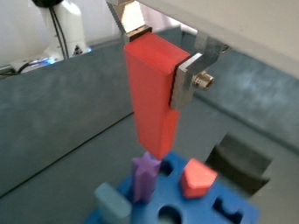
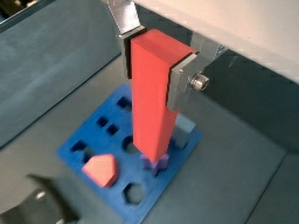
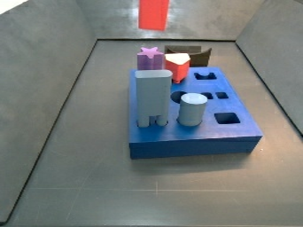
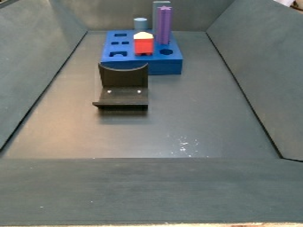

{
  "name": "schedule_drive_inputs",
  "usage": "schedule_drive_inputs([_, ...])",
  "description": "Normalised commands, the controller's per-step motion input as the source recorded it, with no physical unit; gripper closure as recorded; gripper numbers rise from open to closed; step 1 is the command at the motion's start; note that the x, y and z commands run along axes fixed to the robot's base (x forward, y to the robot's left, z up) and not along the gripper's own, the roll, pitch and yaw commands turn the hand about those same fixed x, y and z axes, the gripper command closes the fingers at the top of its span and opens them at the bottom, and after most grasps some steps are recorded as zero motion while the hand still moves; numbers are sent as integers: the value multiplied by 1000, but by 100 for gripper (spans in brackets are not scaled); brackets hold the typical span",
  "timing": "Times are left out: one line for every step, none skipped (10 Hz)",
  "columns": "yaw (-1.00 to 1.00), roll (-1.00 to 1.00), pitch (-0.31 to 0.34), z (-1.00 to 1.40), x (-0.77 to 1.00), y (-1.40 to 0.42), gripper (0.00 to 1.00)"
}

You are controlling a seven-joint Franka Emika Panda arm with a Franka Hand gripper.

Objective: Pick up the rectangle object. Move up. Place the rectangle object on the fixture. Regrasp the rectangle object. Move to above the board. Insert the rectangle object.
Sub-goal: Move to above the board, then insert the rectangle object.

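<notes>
Rectangle object [image 2: 153,96] hangs upright in the hand [image 2: 156,63], its upper end clamped between the 2 silver fingers [image 1: 187,81], so the hand is closed down to the block's own width and grips nothing else. In both wrist views the block's lower end points down at the board [image 2: 107,133], well clear of its top; in a side view only the bottom of the red block [image 3: 154,12] shows at the upper edge, beyond the board's far end [image 3: 196,140].

Judging from this, the risk lies in the descent. Below the hand stand a purple star peg [image 1: 145,178], a red shield peg [image 2: 100,168], a light-blue arch block [image 3: 151,97] and a light-blue cylinder [image 3: 192,110]. A small sideways error could drive the long block into one of them or onto the board's top beside a hole. With the grip high on it, such a knock might tilt it between the pads. The fixture [image 4: 122,86] sits apart on the tabletop [image 4: 178,124].
</notes>
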Motion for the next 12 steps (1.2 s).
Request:
schedule_drive_inputs([-23, -501, -71, -3, -62, 29, 100])
schedule_drive_inputs([-21, -336, -54, 1, -49, 16, 100])
schedule_drive_inputs([-11, -258, -46, -3, -35, 16, 100])
schedule_drive_inputs([0, 0, 0, 0, -51, 0, 100])
schedule_drive_inputs([0, 0, 0, 0, 0, -29, 100])
schedule_drive_inputs([0, 0, 0, 0, 120, -83, 100])
schedule_drive_inputs([-9, 0, 0, -14, 757, -49, 100])
schedule_drive_inputs([-74, 0, 14, -6, 1000, 0, 100])
schedule_drive_inputs([-91, 0, 16, -23, 1000, 0, 100])
schedule_drive_inputs([-17, 0, 47, -17, 1000, 0, 100])
schedule_drive_inputs([0, 0, 40, 0, 1000, 0, 100])
schedule_drive_inputs([0, 0, 16, -126, 1000, 0, 100])
